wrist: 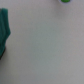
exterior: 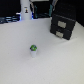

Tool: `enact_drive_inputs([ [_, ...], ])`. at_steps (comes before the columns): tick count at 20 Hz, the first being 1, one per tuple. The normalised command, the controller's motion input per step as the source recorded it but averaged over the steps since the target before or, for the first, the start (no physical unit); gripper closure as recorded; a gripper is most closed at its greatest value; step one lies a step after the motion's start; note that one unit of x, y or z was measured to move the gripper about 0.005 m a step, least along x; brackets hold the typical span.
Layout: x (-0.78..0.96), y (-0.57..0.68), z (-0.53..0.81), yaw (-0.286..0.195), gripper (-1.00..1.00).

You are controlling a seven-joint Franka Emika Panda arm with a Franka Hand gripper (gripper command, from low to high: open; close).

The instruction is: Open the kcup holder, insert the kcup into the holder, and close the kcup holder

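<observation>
The kcup (exterior: pixel 34 49), a small whitish cup with a green top, stands alone on the white table (exterior: pixel 50 62) near the middle. In the wrist view only a green sliver of what may be the kcup (wrist: pixel 65 1) shows at the picture's edge, blurred. The kcup holder (exterior: pixel 63 24), a black boxy unit with pale rectangular marks on its front, sits at the back on the exterior view's right, with its drawer shut. A white part of the arm (exterior: pixel 25 10) rises at the back. A teal finger shows in the wrist view.
Dark clutter (exterior: pixel 9 20) lines the table's back edge on the exterior view's left. A blurred teal finger (wrist: pixel 4 32) fills one side of the wrist view over pale table surface (wrist: pixel 50 50).
</observation>
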Motion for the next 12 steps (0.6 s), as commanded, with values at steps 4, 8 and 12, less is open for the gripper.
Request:
enact_drive_inputs([
  [4,-0.19,0.50,0.09,-0.121,-1.00],
  [8,-0.21,0.55,0.09,-0.134,-1.00],
  [12,-0.28,0.64,0.05,-0.173,-1.00],
])
